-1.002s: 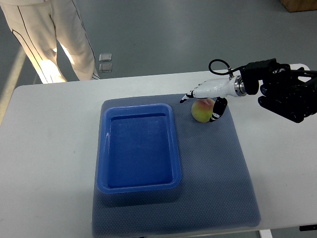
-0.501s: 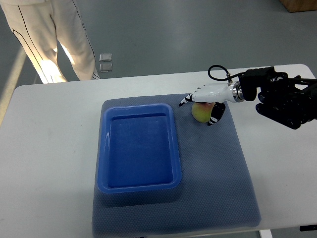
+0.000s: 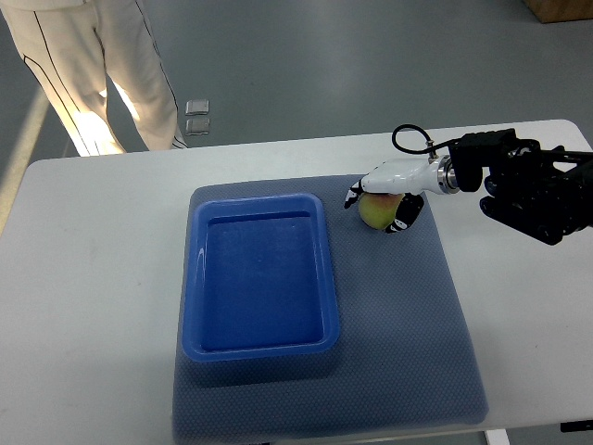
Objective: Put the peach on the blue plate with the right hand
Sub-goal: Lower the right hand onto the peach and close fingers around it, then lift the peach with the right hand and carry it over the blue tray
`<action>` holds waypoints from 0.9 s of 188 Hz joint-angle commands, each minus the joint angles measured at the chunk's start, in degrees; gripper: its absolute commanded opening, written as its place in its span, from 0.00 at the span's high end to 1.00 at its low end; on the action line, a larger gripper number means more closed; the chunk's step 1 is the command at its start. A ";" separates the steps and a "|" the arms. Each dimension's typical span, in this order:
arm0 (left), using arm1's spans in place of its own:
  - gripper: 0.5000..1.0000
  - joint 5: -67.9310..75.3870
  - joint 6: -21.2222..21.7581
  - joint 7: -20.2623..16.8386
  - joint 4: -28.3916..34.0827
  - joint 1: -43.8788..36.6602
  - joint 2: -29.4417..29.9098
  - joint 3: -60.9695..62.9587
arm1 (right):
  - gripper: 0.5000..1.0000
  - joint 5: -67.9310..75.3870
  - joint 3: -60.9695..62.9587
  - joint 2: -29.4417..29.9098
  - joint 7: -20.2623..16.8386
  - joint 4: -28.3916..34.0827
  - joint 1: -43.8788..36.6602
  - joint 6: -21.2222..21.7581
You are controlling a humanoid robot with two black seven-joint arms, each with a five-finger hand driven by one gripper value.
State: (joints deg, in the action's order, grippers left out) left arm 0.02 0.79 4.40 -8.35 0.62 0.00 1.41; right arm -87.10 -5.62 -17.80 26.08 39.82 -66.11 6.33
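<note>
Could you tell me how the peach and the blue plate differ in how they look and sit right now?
The peach is small, round and yellow-green with a pink blush; the blue plate is large, rectangular and plain blue. The peach sits under the right hand, whose fingers curl around it; the blue plate is untouched and empty. Both rest on the grey mat.

Peach (image 3: 375,212): yellow-green, pink blush on top. Right hand (image 3: 387,188): white shell, black fingertips; arm black. Tray (image 3: 260,352): solid bright blue. Mat (image 3: 408,315): grey-blue, fine dotted weave. Table (image 3: 93,278): plain white. Person's trousers (image 3: 102,65): cream, dark side stripe.
</note>
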 commanded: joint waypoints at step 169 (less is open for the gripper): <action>0.00 0.07 0.00 0.00 0.00 0.00 0.00 0.00 | 0.70 0.97 0.44 2.86 0.55 0.26 -6.14 1.06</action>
State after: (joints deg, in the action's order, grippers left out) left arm 0.03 0.79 4.39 -8.35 0.62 0.00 1.40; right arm -86.15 -5.18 -16.79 26.59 40.07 -70.42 7.03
